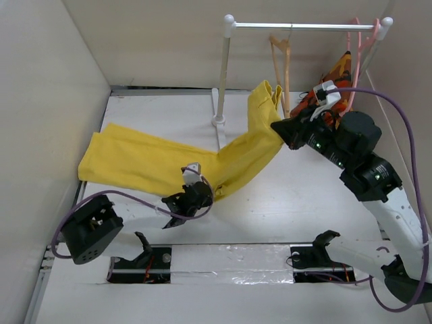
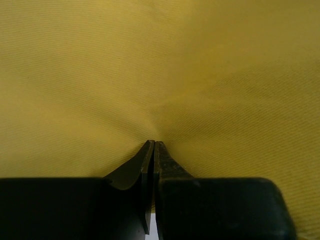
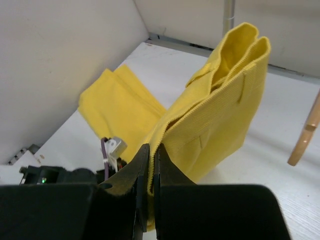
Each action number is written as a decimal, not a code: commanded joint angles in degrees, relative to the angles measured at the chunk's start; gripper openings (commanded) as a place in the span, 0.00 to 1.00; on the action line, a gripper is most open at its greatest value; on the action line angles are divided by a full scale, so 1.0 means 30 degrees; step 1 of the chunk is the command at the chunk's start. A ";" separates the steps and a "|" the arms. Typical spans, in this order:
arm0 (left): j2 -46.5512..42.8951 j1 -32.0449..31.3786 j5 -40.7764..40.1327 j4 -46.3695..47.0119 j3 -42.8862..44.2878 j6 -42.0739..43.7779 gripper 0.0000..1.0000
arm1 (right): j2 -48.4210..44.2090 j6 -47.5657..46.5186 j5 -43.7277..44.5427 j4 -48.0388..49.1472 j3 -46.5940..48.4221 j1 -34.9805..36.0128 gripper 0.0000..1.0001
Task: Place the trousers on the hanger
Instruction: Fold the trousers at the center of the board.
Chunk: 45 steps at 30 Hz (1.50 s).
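Observation:
The yellow trousers (image 1: 145, 162) lie across the table's left and middle, and their waist end (image 1: 264, 101) is lifted up near the rack. My right gripper (image 1: 281, 128) is shut on the waist's edge and holds it raised; in the right wrist view the gripper (image 3: 151, 147) pinches the seam of the trousers (image 3: 225, 110). My left gripper (image 1: 196, 194) is at the trousers' near edge, mid-leg. In the left wrist view the gripper (image 2: 154, 142) is shut, with the trousers' cloth (image 2: 160, 65) puckering at the tips. The tan wooden hanger (image 1: 280, 61) hangs on the rail just behind the raised waist, and part of it shows in the right wrist view (image 3: 306, 131).
A white clothes rack has a top rail (image 1: 304, 27) and a post (image 1: 225, 74) standing at the back middle. A pink hanger (image 1: 358, 40) and an orange-red patterned garment (image 1: 332, 77) hang at the rail's right end. Walls close in on both sides.

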 commanded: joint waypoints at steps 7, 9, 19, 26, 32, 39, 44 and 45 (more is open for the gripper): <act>0.6791 -0.3955 -0.0020 0.2035 0.5741 -0.1113 0.00 | 0.0311 -0.1067 -0.2824 -0.0513 0.4107 -0.1988 0.00; 0.8669 -0.4571 0.0562 0.2005 0.8194 -0.0704 0.00 | 0.0546 -0.1215 -0.2971 -0.0868 0.5045 -0.1988 0.00; 0.3559 -0.4255 -0.2391 -0.0715 0.7806 0.0266 0.02 | 0.2918 -0.0983 -0.3704 0.0414 0.5606 -0.0643 0.00; -1.0577 -0.0302 -0.3538 -0.6478 0.4811 0.0732 0.11 | 0.6139 -0.0601 -0.2711 0.2526 0.6334 0.2285 0.00; -1.5724 0.1901 -0.3535 -1.1053 0.8439 0.2314 0.10 | 1.0378 -0.0250 -0.1392 0.4636 0.7828 0.5712 0.00; -1.7369 0.1901 -0.5408 -1.2848 1.2484 0.3458 0.10 | 1.6500 0.0395 -0.1009 0.6861 1.0520 0.9317 0.00; -1.8306 0.1901 -0.6433 -1.3695 1.2810 0.3402 0.10 | 2.1829 0.2181 -0.2844 0.9412 1.1343 1.1278 0.36; -1.8424 0.1901 -0.6581 -1.3756 1.2694 0.3342 0.10 | 2.1846 0.2298 -0.3289 0.9414 1.1840 1.1515 0.49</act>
